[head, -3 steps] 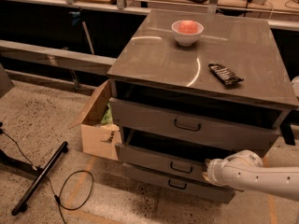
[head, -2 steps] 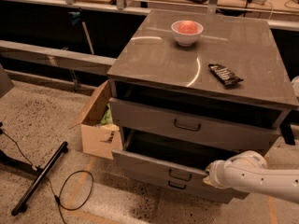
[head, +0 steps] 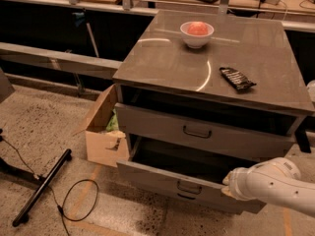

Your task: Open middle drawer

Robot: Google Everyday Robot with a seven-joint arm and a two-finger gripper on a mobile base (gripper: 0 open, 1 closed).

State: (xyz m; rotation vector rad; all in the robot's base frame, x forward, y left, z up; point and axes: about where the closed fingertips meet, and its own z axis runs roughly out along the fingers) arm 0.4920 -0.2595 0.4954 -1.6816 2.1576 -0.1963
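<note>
Robot gripper (head: 228, 184) at front rim of wide grey metal middle drawer (head: 152, 177).
Drawer stands partway out below the slightly open upper grey drawer (head: 157, 124); gripper right of small dark loop handle (head: 189, 187); whether it grips, cannot tell.

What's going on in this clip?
A one-armed robot is working at a grey cabinet. Its gripper is at the top edge of the middle drawer, towards the right end of its front. That drawer stands pulled well out, with its dark inside showing. The top drawer is out only slightly. A white bowl and a dark packet sit on the cabinet, and a cardboard box stands beside it.
</note>
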